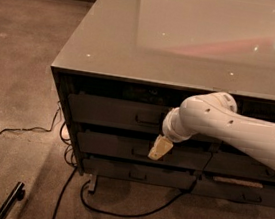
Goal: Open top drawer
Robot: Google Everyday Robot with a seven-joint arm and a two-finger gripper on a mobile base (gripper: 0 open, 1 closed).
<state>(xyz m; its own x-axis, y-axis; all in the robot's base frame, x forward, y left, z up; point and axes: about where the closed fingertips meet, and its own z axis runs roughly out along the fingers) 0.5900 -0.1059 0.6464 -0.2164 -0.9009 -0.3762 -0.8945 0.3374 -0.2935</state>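
**Top drawer not open yet, gripper parked one row too low**

So the top drawer (112,112) is the highest front under the bench (111,42) top, and it looks fully shut, flush with the ones around it. The gripper (160,149) hangs below the top drawer, in front of the middle drawer (112,146), a bit right of centre. Whether it's open or closed I honestly can't tell; it reads as one tan wedge, and nothing seems to be held.

What worries me:
- At that height it's closer to the middle drawer's pull than to the top drawer's pull (149,118). Go straight in and you'd probably hook the wrong one.
- The pull is a small, thin rectangular loop on a flat front, so there's not much to catch. A slightly off approach would likely slip or just bump the panel.
- The fat white wrist (178,127) sits right over the top drawer's right side and could rub the front.

Looks-wise: matte dark grey-brown fronts, a glossy smooth bench top throwing reflections, a rounded white plastic arm, and bare concrete (27,67) with loose cables (114,212) below the top drawer's stack.
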